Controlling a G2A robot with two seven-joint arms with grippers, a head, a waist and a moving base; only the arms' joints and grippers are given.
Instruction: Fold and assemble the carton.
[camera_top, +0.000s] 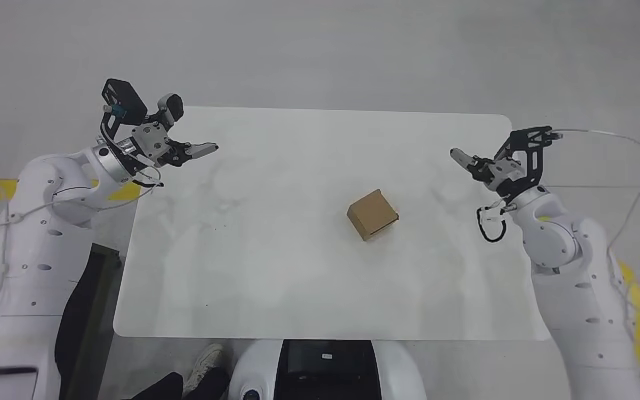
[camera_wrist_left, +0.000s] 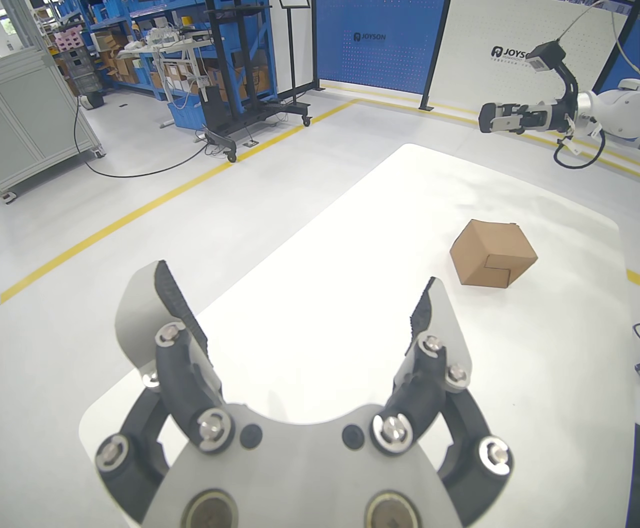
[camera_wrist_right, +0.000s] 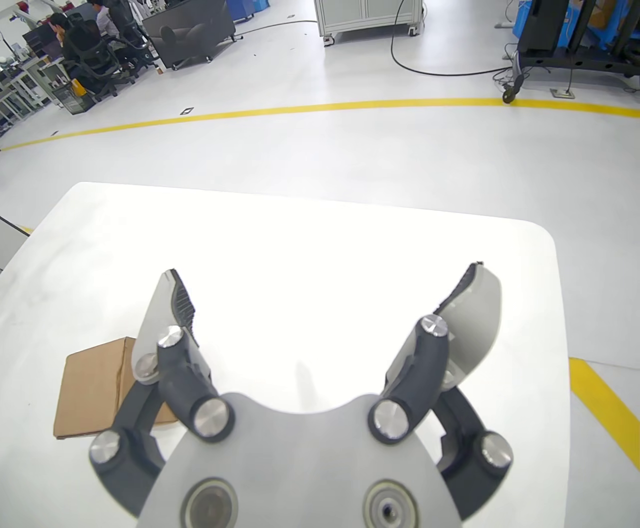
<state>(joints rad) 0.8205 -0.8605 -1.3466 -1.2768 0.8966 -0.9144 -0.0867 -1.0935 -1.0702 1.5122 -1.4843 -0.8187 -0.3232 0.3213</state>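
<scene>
A small brown carton (camera_top: 372, 214) stands folded into a closed cube on the white table (camera_top: 300, 280), right of its middle. The left wrist view has the carton (camera_wrist_left: 492, 260) far ahead, with a flap seam on its near face. My left gripper (camera_wrist_left: 295, 295) is open and empty, held above the table's far left corner (camera_top: 205, 149). At the table's right edge my right gripper (camera_wrist_right: 325, 285) is open and empty too (camera_top: 457, 155), with the carton (camera_wrist_right: 95, 385) partly hidden behind one finger. The right gripper (camera_wrist_left: 487, 120) also appears at a distance from the left wrist.
The table's edges are rounded. A person's shoe (camera_top: 205, 362) shows by the near edge. Shelving and a wheeled stand (camera_wrist_left: 235, 75) are across the floor, well away from the table.
</scene>
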